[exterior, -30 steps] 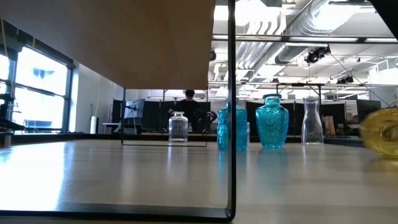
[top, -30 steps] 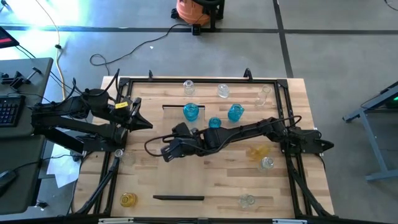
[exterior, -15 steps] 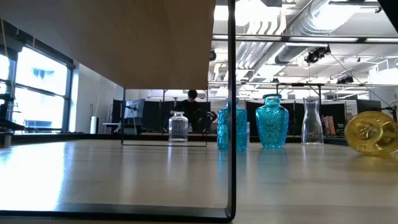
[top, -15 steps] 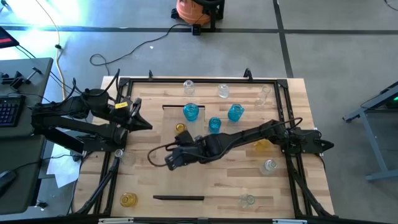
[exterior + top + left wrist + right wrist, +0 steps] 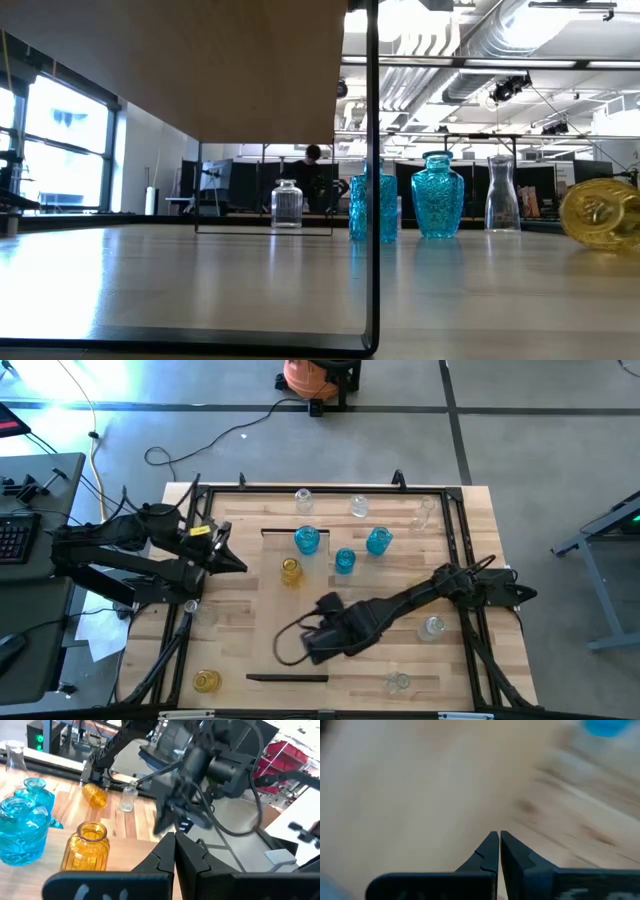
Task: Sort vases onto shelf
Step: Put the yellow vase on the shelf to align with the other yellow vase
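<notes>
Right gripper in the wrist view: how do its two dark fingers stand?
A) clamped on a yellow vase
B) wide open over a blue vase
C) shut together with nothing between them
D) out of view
C: the right gripper shows both fingertips meeting over bare wooden tabletop, with no vase between them.

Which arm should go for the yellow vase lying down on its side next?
Probably the right. The tipped yellow vase lies on the right half of the table, beside the right arm. The right claw is shut and empty; the left claw waits above the left side.

Lab/workshop: exposed ceiling ducts [image 5: 450, 45], concrete floor [image 5: 520, 420].
</notes>
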